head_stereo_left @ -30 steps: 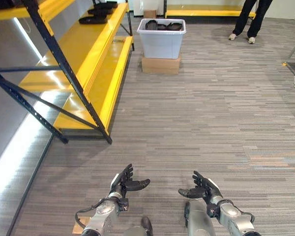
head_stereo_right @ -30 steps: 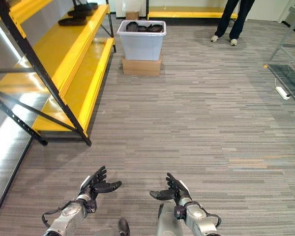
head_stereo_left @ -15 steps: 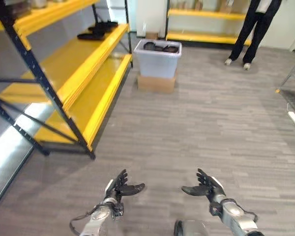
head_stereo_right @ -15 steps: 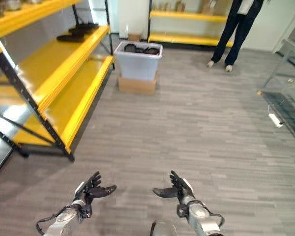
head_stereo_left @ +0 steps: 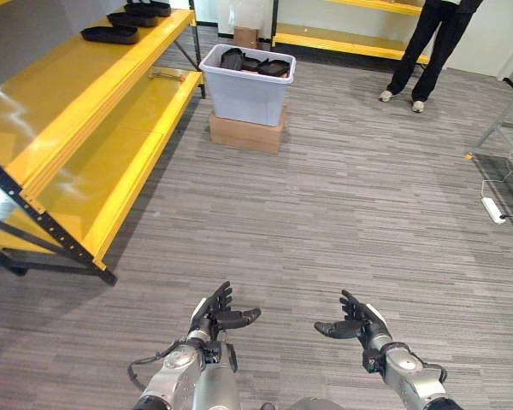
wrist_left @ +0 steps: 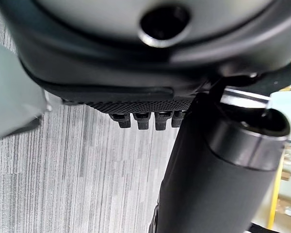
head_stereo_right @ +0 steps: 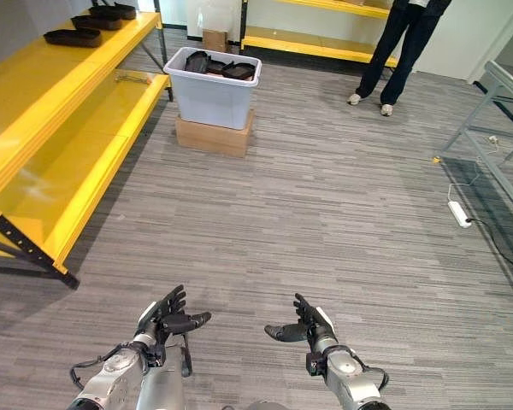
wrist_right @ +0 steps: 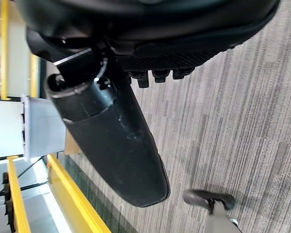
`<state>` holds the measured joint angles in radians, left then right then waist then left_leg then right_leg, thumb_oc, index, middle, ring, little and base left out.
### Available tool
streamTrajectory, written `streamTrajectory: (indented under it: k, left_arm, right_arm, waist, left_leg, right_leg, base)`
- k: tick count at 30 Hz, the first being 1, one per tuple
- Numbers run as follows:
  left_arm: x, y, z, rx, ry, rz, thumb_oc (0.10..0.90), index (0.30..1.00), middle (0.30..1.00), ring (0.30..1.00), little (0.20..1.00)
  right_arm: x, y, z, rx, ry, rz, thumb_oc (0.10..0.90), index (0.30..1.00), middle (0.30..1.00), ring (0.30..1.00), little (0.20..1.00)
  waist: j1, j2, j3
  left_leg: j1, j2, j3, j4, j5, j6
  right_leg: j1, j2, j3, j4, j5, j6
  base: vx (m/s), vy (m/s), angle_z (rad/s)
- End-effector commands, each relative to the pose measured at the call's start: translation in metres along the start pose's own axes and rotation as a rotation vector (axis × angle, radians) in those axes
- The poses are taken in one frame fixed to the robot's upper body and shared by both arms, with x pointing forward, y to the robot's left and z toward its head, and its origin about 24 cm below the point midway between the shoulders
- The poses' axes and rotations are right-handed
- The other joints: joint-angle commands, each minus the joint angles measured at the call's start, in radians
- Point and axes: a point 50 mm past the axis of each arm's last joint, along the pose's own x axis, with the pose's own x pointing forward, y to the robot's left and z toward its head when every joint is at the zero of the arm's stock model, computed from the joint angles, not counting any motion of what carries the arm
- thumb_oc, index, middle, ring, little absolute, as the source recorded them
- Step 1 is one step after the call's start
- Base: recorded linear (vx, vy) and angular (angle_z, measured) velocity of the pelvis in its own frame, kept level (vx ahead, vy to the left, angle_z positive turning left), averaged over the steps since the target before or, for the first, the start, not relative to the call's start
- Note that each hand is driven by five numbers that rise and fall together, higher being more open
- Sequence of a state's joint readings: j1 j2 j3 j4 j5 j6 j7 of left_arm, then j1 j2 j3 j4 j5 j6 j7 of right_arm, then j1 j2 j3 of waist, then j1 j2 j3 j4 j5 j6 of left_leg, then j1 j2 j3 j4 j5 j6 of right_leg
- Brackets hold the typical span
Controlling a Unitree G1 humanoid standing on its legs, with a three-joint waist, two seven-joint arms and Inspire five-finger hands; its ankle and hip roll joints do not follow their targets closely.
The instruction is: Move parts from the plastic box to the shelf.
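A pale plastic box [head_stereo_left: 246, 87] with several dark parts [head_stereo_left: 255, 62] in it stands on a cardboard box [head_stereo_left: 244, 132] far ahead, beside the yellow shelf [head_stereo_left: 64, 94]. Dark trays [head_stereo_left: 109, 34] lie on the shelf's upper level. Low in front of me, my left hand [head_stereo_left: 215, 315] and my right hand [head_stereo_left: 356, 321] hover above the floor, both open and holding nothing, palms turned toward each other. The left wrist view shows straight fingers [wrist_left: 143, 119] and the thumb [wrist_left: 218, 174]. In the right wrist view the fingers [wrist_right: 157, 74] are straight too.
A person [head_stereo_left: 427, 47] stands at the far right near another yellow shelf [head_stereo_left: 342, 38]. A metal rack [head_stereo_left: 509, 115] and a white power strip [head_stereo_left: 492, 209] sit at the right. Grey carpet stretches between me and the box.
The whole picture has shifted: the camera moved, so the box and shelf sit nearer and more to the left. Both hands keep the same open pose.
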<state>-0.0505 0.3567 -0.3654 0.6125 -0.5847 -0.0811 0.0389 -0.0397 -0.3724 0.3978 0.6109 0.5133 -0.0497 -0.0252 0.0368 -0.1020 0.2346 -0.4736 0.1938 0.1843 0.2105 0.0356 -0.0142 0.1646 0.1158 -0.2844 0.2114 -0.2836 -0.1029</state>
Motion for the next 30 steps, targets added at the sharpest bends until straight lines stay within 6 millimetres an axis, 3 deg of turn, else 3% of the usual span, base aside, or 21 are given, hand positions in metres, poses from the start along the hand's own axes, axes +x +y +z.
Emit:
streamTrajectory:
  k: [1, 2, 7, 10, 11, 13, 15, 16, 17, 19, 21, 22, 24, 25, 26, 28, 30]
  left_arm:
    - [0.007, -0.019, 0.058, -0.002, -0.263, -0.091, 0.900, 1.000, 1.000, 1.000, 1.000]
    - [0.008, -0.018, 0.059, 0.013, -0.261, -0.093, 0.900, 1.000, 1.000, 1.000, 1.000]
    - [0.006, -0.009, 0.059, 0.032, -0.260, -0.073, 0.900, 1.000, 1.000, 1.000, 1.000]
    - [0.005, -0.007, 0.062, 0.054, -0.265, -0.070, 0.900, 1.000, 1.000, 1.000, 1.000]
    - [0.005, -0.007, 0.063, 0.059, -0.271, -0.068, 0.900, 1.000, 1.000, 1.000, 1.000]
    - [0.005, -0.005, 0.067, 0.070, -0.280, -0.069, 0.900, 1.000, 1.000, 1.000, 1.000]
    - [0.003, -0.001, 0.065, 0.076, -0.278, -0.060, 0.900, 1.000, 1.000, 1.000, 1.000]
    - [0.003, 0.001, 0.063, 0.070, -0.270, -0.054, 0.900, 1.000, 1.000, 1.000, 1.000]
    - [0.003, 0.001, 0.063, 0.070, -0.270, -0.054, 0.900, 1.000, 1.000, 1.000, 1.000]
    - [0.002, 0.004, 0.058, 0.052, -0.255, -0.049, 0.900, 1.000, 1.000, 1.000, 1.000]
    - [0.001, 0.005, 0.053, 0.041, -0.247, -0.047, 0.900, 1.000, 1.000, 1.000, 1.000]
    - [0.001, 0.004, 0.053, 0.039, -0.247, -0.048, 0.900, 1.000, 1.000, 1.000, 1.000]
    - [0.000, 0.006, 0.050, 0.025, -0.241, -0.044, 0.900, 1.000, 1.000, 1.000, 1.000]
    - [0.000, 0.006, 0.049, 0.024, -0.244, -0.043, 0.900, 1.000, 1.000, 1.000, 1.000]
    - [-0.001, 0.007, 0.049, 0.021, -0.245, -0.041, 0.900, 1.000, 1.000, 1.000, 1.000]
    - [-0.001, 0.005, 0.047, 0.021, -0.238, -0.050, 0.900, 1.000, 1.000, 1.000, 1.000]
    - [0.000, 0.001, 0.044, 0.011, -0.228, -0.058, 0.900, 1.000, 1.000, 1.000, 1.000]
  right_arm:
    - [-0.001, -0.016, 0.040, 0.006, -0.196, -0.030, 0.900, 1.000, 1.000, 1.000, 1.000]
    - [0.000, -0.014, 0.040, 0.029, -0.198, -0.029, 0.900, 1.000, 1.000, 1.000, 1.000]
    - [0.003, -0.007, 0.044, 0.024, -0.213, -0.010, 0.900, 1.000, 1.000, 1.000, 1.000]
    - [0.004, 0.000, 0.044, 0.043, -0.218, 0.003, 0.900, 1.000, 1.000, 1.000, 1.000]
    - [0.005, 0.003, 0.046, 0.046, -0.230, 0.017, 0.900, 1.000, 1.000, 1.000, 1.000]
    - [0.005, 0.010, 0.052, 0.051, -0.251, 0.049, 0.900, 1.000, 1.000, 1.000, 1.000]
    - [0.004, 0.014, 0.050, 0.063, -0.249, 0.060, 0.900, 1.000, 1.000, 1.000, 1.000]
    - [0.003, 0.014, 0.050, 0.069, -0.249, 0.064, 0.900, 1.000, 1.000, 1.000, 1.000]
    - [0.003, 0.014, 0.050, 0.069, -0.249, 0.064, 0.900, 1.000, 1.000, 1.000, 1.000]
    - [0.002, 0.012, 0.048, 0.072, -0.246, 0.063, 0.900, 1.000, 1.000, 1.000, 1.000]
    - [0.003, 0.011, 0.047, 0.059, -0.239, 0.060, 0.900, 1.000, 1.000, 1.000, 1.000]
    - [0.002, 0.010, 0.048, 0.057, -0.239, 0.060, 0.900, 1.000, 1.000, 1.000, 1.000]
    - [0.004, 0.010, 0.044, 0.040, -0.214, 0.055, 0.900, 1.000, 1.000, 1.000, 1.000]
    - [0.004, 0.011, 0.043, 0.030, -0.209, 0.057, 0.900, 1.000, 1.000, 1.000, 1.000]
    - [0.004, 0.009, 0.042, 0.022, -0.205, 0.058, 0.900, 1.000, 1.000, 1.000, 1.000]
    - [0.003, 0.007, 0.040, 0.018, -0.197, 0.053, 0.900, 1.000, 1.000, 1.000, 1.000]
    - [0.002, 0.004, 0.034, 0.025, -0.176, 0.042, 0.900, 1.000, 1.000, 1.000, 1.000]
  waist:
    - [-0.003, 0.023, -0.052]
    - [0.001, 0.003, -0.075]
    - [0.024, -0.019, -0.120]
    - [0.020, -0.027, -0.114]
    - [0.013, -0.016, -0.102]
    - [-0.006, 0.005, -0.066]
    - [-0.022, 0.017, -0.050]
    - [-0.043, 0.019, -0.037]
    - [-0.043, 0.019, -0.037]
    - [-0.062, 0.013, -0.043]
    - [-0.068, 0.020, -0.043]
    - [-0.068, 0.020, -0.040]
    - [-0.080, 0.027, -0.052]
    - [-0.084, 0.021, -0.055]
    - [-0.083, 0.031, -0.066]
    - [-0.091, 0.015, -0.081]
    - [-0.105, 0.017, -0.104]
  left_leg:
    - [0.164, 0.068, -0.056, 0.038, 0.098, -0.060]
    - [0.149, 0.053, -0.043, 0.093, 0.050, -0.052]
    - [0.159, 0.023, -0.018, 0.186, -0.076, -0.012]
    - [0.209, -0.030, 0.004, 0.196, -0.143, 0.048]
    - [0.236, -0.039, 0.007, 0.197, -0.163, 0.066]
    - [0.306, -0.046, 0.019, 0.186, -0.189, 0.086]
    - [0.371, -0.054, 0.023, 0.170, -0.217, 0.094]
    - [0.418, -0.065, 0.011, 0.172, -0.234, 0.084]
    - [0.418, -0.065, 0.011, 0.172, -0.234, 0.084]
    - [0.483, -0.085, 0.009, 0.166, -0.286, 0.063]
    - [0.536, -0.069, 0.013, 0.147, -0.298, 0.037]
    - [0.538, -0.068, 0.021, 0.142, -0.285, 0.038]
    - [0.624, -0.046, 0.015, 0.096, -0.305, -0.006]
    - [0.651, -0.046, 0.022, 0.071, -0.285, -0.016]
    - [0.688, -0.030, 0.015, 0.060, -0.292, -0.029]
    - [0.708, -0.028, 0.010, 0.039, -0.272, -0.038]
    - [0.724, -0.002, -0.003, 0.034, -0.265, -0.045]
  right_leg:
    - [-0.104, -0.197, 0.089, 0.119, 0.040, 0.144]
    - [-0.061, -0.220, 0.096, 0.058, 0.047, 0.163]
    - [-0.015, -0.300, 0.099, 0.043, 0.103, 0.215]
    - [-0.113, -0.329, 0.150, 0.285, 0.330, 0.237]
    - [-0.156, -0.334, 0.159, 0.373, 0.370, 0.236]
    - [-0.255, -0.340, 0.155, 0.509, 0.386, 0.232]
    - [-0.341, -0.343, 0.126, 0.558, 0.342, 0.231]
    - [-0.390, -0.339, 0.090, 0.489, 0.297, 0.227]
    - [-0.390, -0.339, 0.089, 0.489, 0.297, 0.227]
    - [-0.417, -0.361, 0.053, 0.267, 0.270, 0.236]
    - [-0.424, -0.386, 0.020, 0.090, 0.307, 0.255]
    - [-0.415, -0.383, 0.009, 0.071, 0.323, 0.245]
    - [-0.429, -0.386, 0.001, -0.144, 0.400, 0.297]
    - [-0.431, -0.397, -0.016, -0.176, 0.434, 0.298]
    - [-0.419, -0.390, -0.021, -0.176, 0.437, 0.313]
    - [-0.410, -0.389, -0.015, -0.176, 0.452, 0.302]
    - [-0.401, -0.369, 0.010, -0.166, 0.472, 0.288]
  base:
    - [0.39, 0.160, -0.35]
    - [0.51, 0.206, -0.20]
    - [0.38, 0.201, -0.01]
    - [0.23, 0.260, 0.01]
    - [0.20, 0.292, 0.35]
    - [0.22, 0.265, 0.51]
    - [0.38, 0.189, 0.25]
    - [0.35, 0.109, 0.08]
    - [0.51, 0.073, 0.09]
    - [0.47, -0.026, 0.44]
    - [0.31, -0.082, 0.35]
    - [0.27, -0.104, 0.16]
    - [0.50, -0.151, 0.23]
    - [0.58, -0.126, 0.30]
    - [0.26, -0.102, 0.17]
    - [0.30, -0.120, 0.08]
    - [0.44, -0.184, 0.30]
